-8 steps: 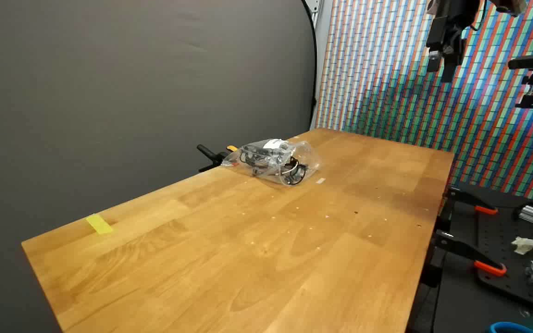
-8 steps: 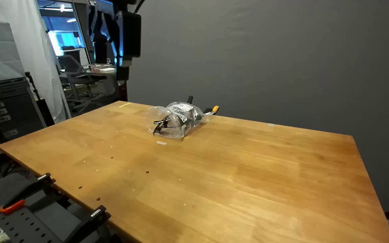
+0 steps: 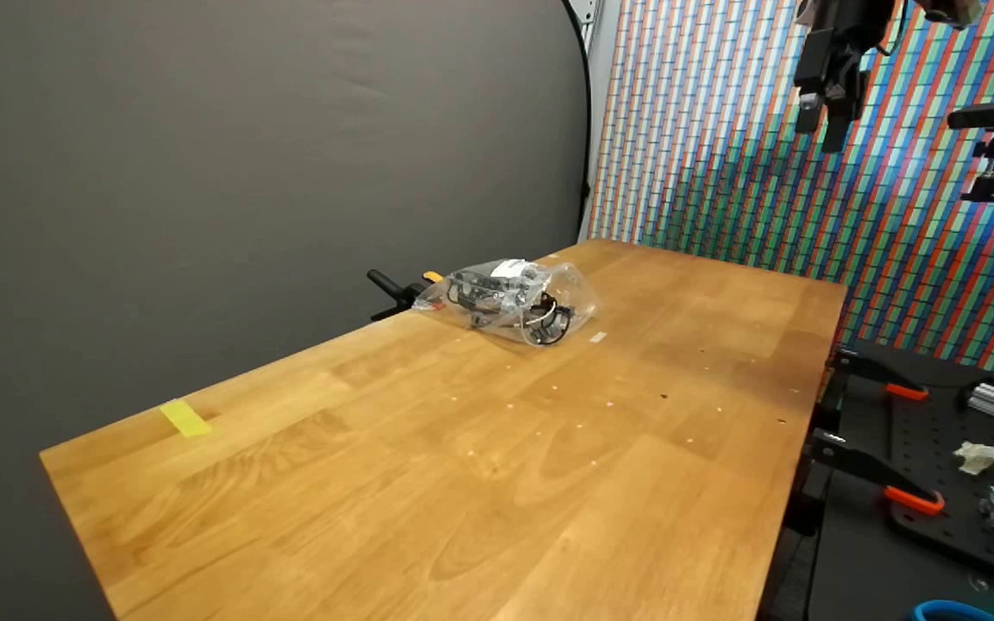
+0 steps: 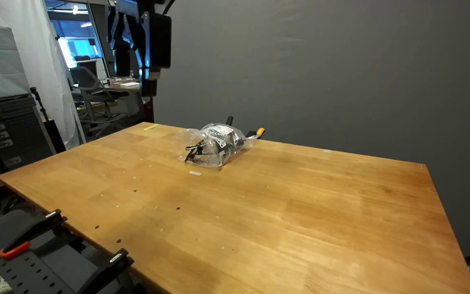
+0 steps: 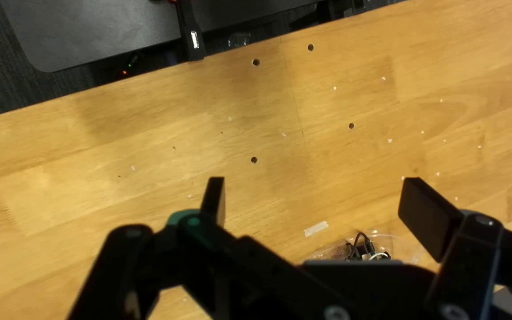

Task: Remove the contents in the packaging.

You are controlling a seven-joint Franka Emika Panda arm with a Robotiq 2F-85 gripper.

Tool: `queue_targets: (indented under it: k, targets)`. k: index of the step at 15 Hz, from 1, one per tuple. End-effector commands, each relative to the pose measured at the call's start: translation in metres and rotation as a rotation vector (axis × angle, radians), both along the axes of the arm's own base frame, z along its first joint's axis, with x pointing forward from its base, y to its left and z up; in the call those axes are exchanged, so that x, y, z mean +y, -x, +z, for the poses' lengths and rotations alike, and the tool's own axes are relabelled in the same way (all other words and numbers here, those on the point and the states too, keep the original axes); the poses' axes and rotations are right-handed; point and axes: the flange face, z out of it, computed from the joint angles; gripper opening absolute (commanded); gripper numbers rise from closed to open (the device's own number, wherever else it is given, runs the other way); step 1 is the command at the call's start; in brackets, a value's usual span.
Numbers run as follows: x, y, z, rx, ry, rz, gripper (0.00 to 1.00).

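The packaging is a crinkled transparent plastic bag point(image 3: 581, 291) with a white label, lying on the wooden table near its far edge. It shows in both exterior views point(image 4: 214, 160). The contents, a black wiry object with thin cables point(image 3: 554, 323), lie inside the bag, with dark strands near one end point(image 4: 194, 152). In the wrist view, only part of the bag point(image 5: 396, 249) and the contents point(image 5: 362, 250) show; the gripper body hides the rest. My gripper point(image 5: 316, 200) is open and empty, high above the table and apart from the bag. It also shows in both exterior views point(image 3: 823, 125) point(image 4: 136, 77).
A black and orange clamp point(image 3: 393, 293) sits at the table edge just behind the bag. Yellow tape point(image 3: 186, 417) and a small white tape strip point(image 5: 316, 229) are stuck on the table point(image 4: 300, 212). Black clamps point(image 4: 106, 271) hold the opposite edge beside a dark side table.
My gripper has shifted only very slightly. The bag and its contents have not moved.
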Motion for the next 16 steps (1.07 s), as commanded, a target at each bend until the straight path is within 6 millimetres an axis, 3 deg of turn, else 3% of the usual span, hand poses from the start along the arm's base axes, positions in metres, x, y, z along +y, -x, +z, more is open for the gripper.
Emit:
queue_targets:
  k: [1,8,16]
  targets:
    - [0.011,-0.012,-0.011,-0.021,0.015,-0.046,1.00]
    - [0.073,-0.061,-0.054,-0.100,0.062,-0.142,1.00]
    - [0.146,-0.114,-0.110,-0.120,0.025,-0.133,1.00]
